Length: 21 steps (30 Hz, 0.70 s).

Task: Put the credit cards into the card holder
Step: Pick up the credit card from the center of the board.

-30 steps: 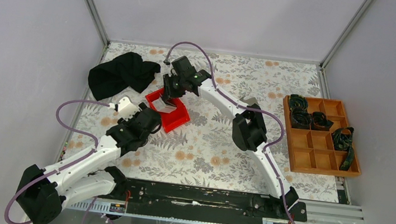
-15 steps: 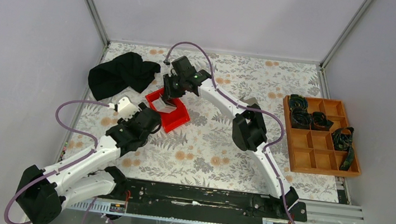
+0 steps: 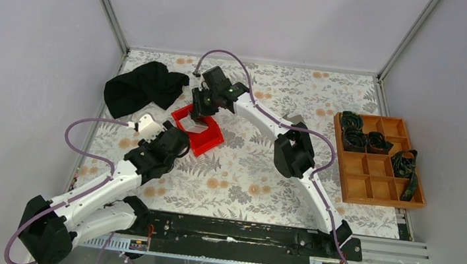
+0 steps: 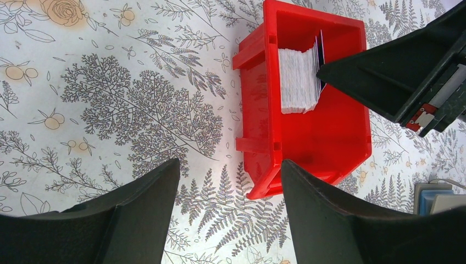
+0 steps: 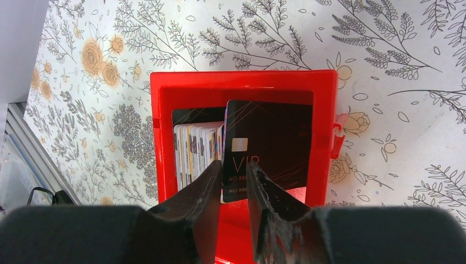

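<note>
The credit cards (image 5: 198, 146) stand on edge as a pale stack inside a red bin (image 5: 162, 165). A black VIP card (image 5: 275, 137) leans at the stack's end, face up. My right gripper (image 5: 233, 170) reaches down into the bin (image 3: 206, 143), narrowly open, with that card's lower corner showing in the gap between the fingertips. My left gripper (image 4: 229, 165) hovers open and empty over the table beside the bin's (image 4: 250, 115) near corner. A small grey flat thing, probably the card holder (image 3: 296, 120), peeks out behind the right arm's elbow.
A black cloth (image 3: 143, 88) lies at the back left. An orange compartment tray (image 3: 378, 182) with dark items stands at the right. A grey-blue flat corner (image 4: 427, 193) shows at the lower right of the left wrist view. Walls enclose the table on three sides.
</note>
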Each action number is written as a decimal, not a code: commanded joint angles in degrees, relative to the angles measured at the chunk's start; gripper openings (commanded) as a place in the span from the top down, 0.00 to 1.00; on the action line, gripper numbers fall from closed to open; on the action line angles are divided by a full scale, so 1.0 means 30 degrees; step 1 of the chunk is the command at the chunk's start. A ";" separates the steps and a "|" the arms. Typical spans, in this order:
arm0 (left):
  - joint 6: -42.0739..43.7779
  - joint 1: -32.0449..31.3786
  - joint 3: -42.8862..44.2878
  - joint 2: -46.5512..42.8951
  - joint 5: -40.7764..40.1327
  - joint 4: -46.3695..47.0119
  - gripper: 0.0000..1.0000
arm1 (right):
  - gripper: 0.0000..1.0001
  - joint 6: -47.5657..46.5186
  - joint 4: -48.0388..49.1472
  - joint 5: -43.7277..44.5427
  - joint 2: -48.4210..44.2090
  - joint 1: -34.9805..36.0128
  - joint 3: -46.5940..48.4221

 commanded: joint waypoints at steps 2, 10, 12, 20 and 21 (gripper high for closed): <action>-0.0184 -0.0125 -0.0163 -0.0327 -0.0370 0.0255 0.25 | 0.70 0.0123 0.0048 -0.0528 -0.1338 -0.0154 0.0031; -0.0155 -0.0129 -0.0126 -0.0205 -0.0367 0.0285 0.25 | 0.71 0.0148 0.0048 -0.0585 -0.1530 -0.0418 -0.0017; -0.0155 -0.0122 -0.0082 -0.0134 -0.0362 0.0288 0.25 | 0.71 0.0095 0.0009 -0.0507 -0.1521 -0.0465 -0.0073; -0.0130 -0.0128 -0.0025 -0.0064 -0.0456 0.0294 0.25 | 0.72 -0.0452 -0.0210 0.0757 -0.1717 -0.0470 -0.0161; -0.0129 -0.0126 -0.0002 -0.0067 -0.0480 0.0286 0.25 | 0.72 -0.0562 -0.0267 0.0993 -0.1751 -0.0464 -0.0127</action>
